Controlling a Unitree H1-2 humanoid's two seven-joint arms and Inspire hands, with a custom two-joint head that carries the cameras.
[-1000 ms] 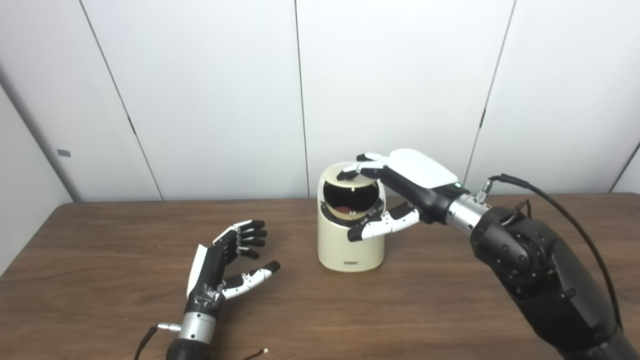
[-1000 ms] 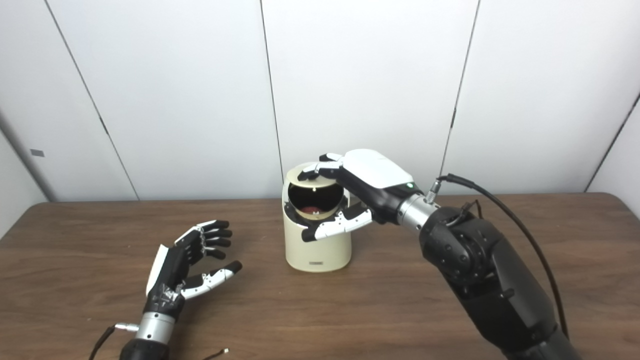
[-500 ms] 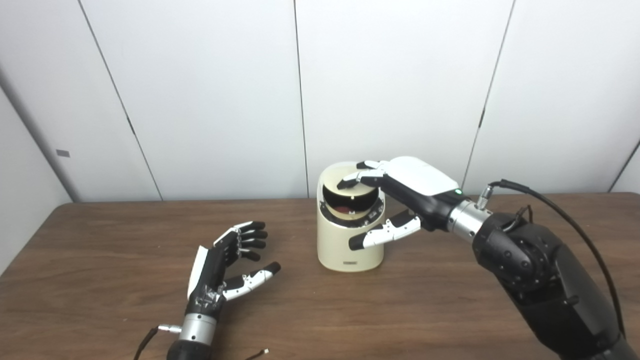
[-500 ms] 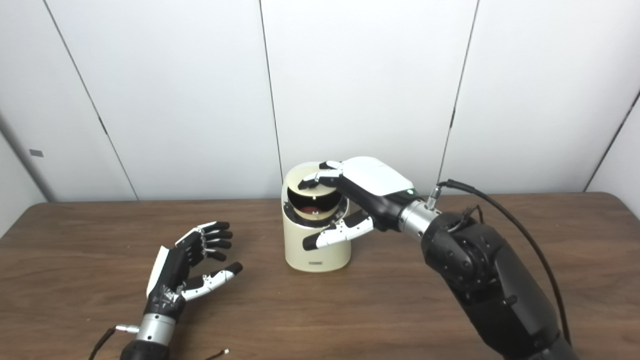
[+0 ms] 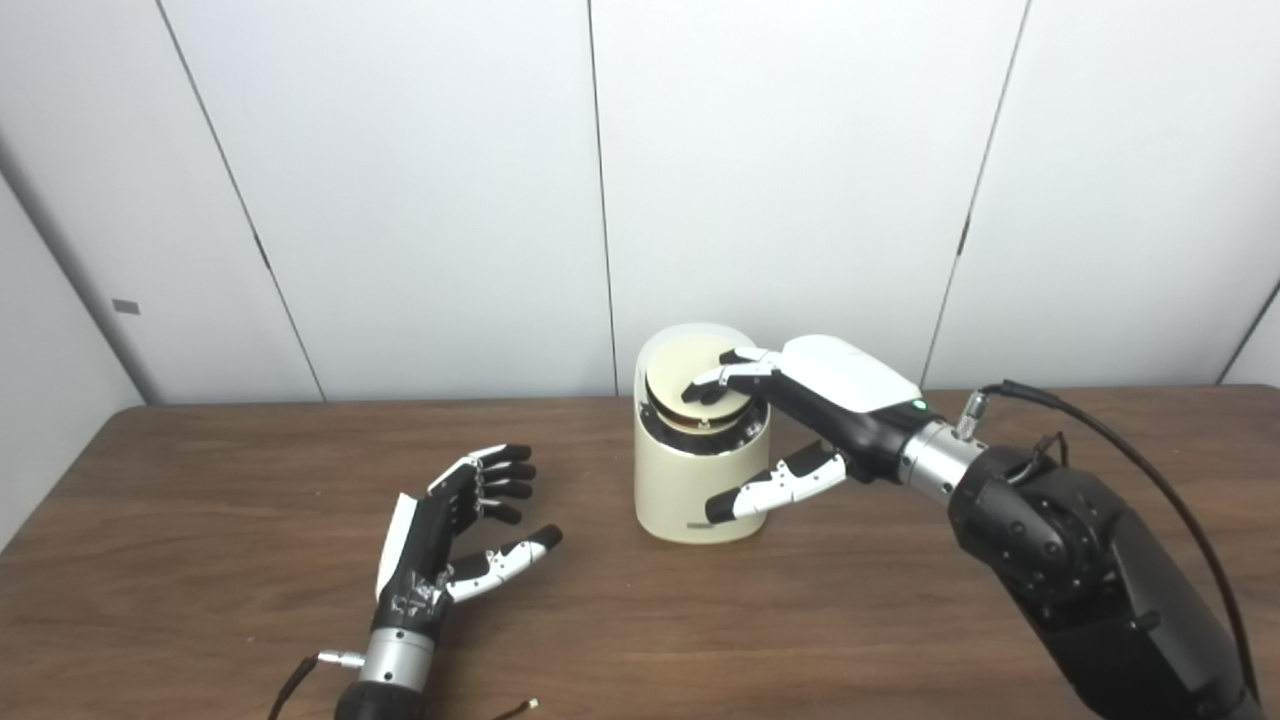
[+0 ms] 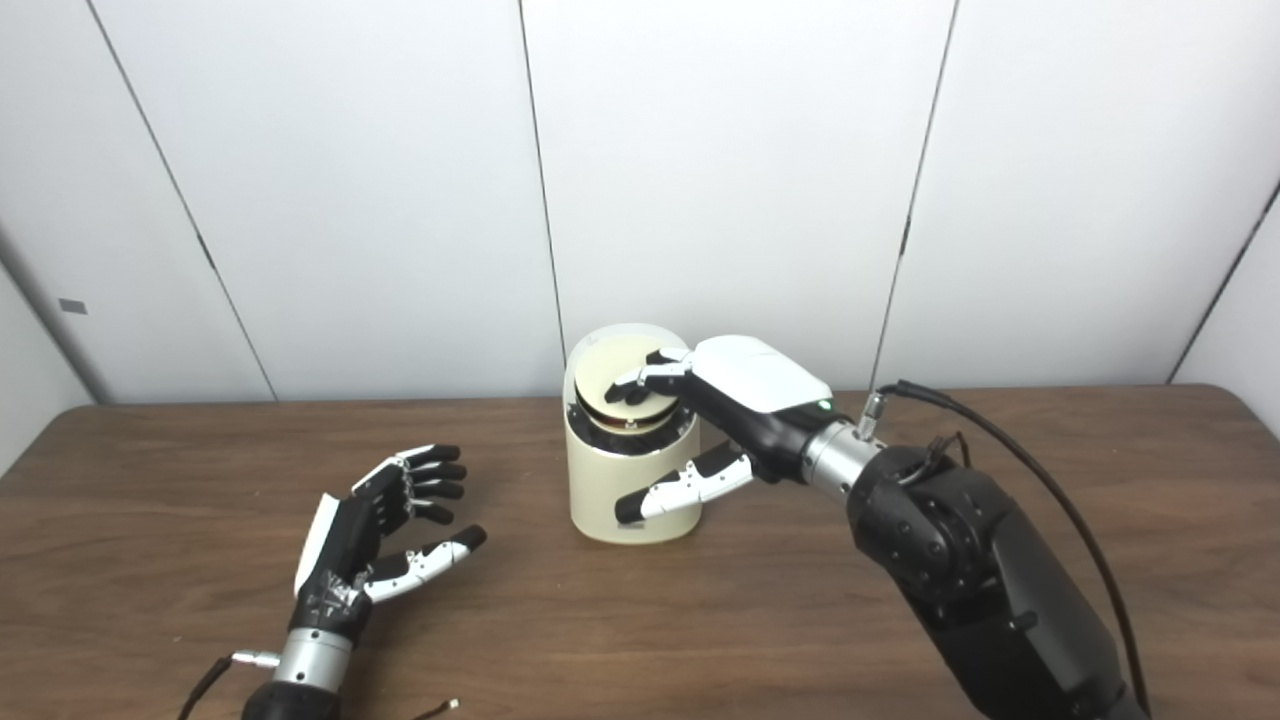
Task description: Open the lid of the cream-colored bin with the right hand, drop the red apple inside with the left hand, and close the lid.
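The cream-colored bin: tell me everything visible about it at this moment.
The cream-colored bin is a short, smooth, plastic-looking cylinder standing upright on the wooden table, near its far edge. A dark ring runs below its round lid, which tilts toward the camera, almost shut; only a thin dark gap shows, and the inside is hidden. A small dark label sits low on the front. The right hand has fingertips on the lid, its thumb before the wall.

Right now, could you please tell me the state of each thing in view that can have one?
lid: lowered almost shut, a narrow dark gap left at its front.
bin: upright on the table.
right hand: open, fingertips resting on the lid.
left hand: open, empty, palm facing sideways.
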